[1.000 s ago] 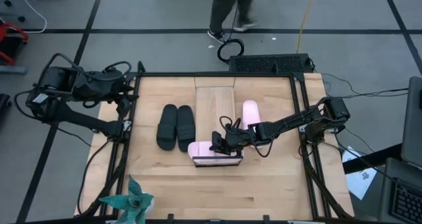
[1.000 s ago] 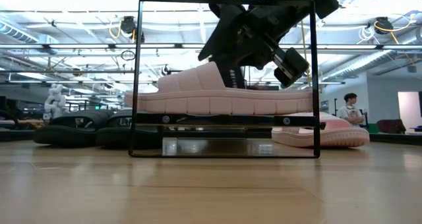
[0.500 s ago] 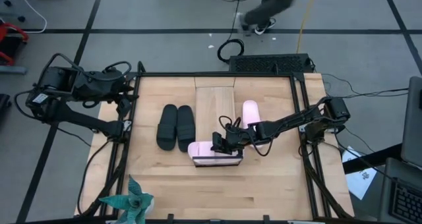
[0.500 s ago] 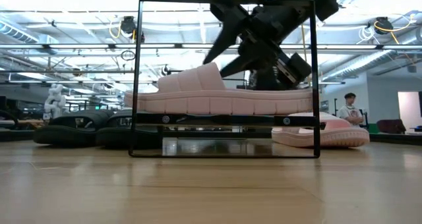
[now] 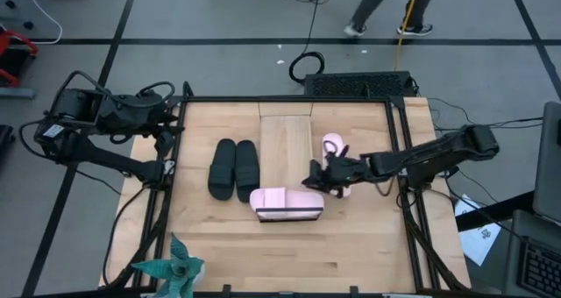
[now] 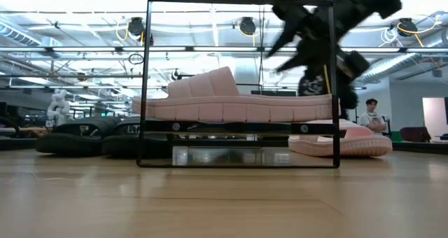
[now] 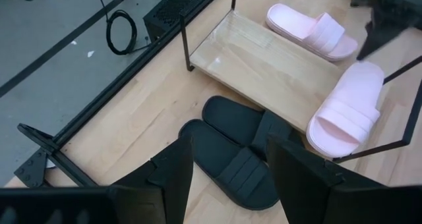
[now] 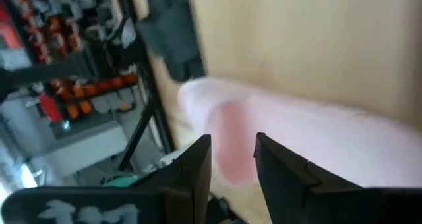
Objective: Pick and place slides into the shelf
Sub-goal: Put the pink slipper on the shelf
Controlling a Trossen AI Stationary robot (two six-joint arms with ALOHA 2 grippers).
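While one pink slide (image 5: 285, 200) is lying across the shelf (image 5: 287, 140) at its 6 o'clock end, the second pink slide (image 5: 332, 148) is resting on the surface (image 5: 202, 237) at the shelf's 3 o'clock. The right claw (image 5: 317, 179) is hovering spread between them. Black slides (image 5: 234, 168) are sitting at 9 o'clock. The left claw (image 7: 227, 168) is waiting spread at the surface's 9 o'clock edge.

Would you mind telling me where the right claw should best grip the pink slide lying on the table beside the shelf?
Probably the wide strap of the pink slide, coming from above. It lies flat, sole down, beside the shelf, so the raised strap arches clear of the footbed for a finger to slip under. The right claw hovers at its near end, fingers open.
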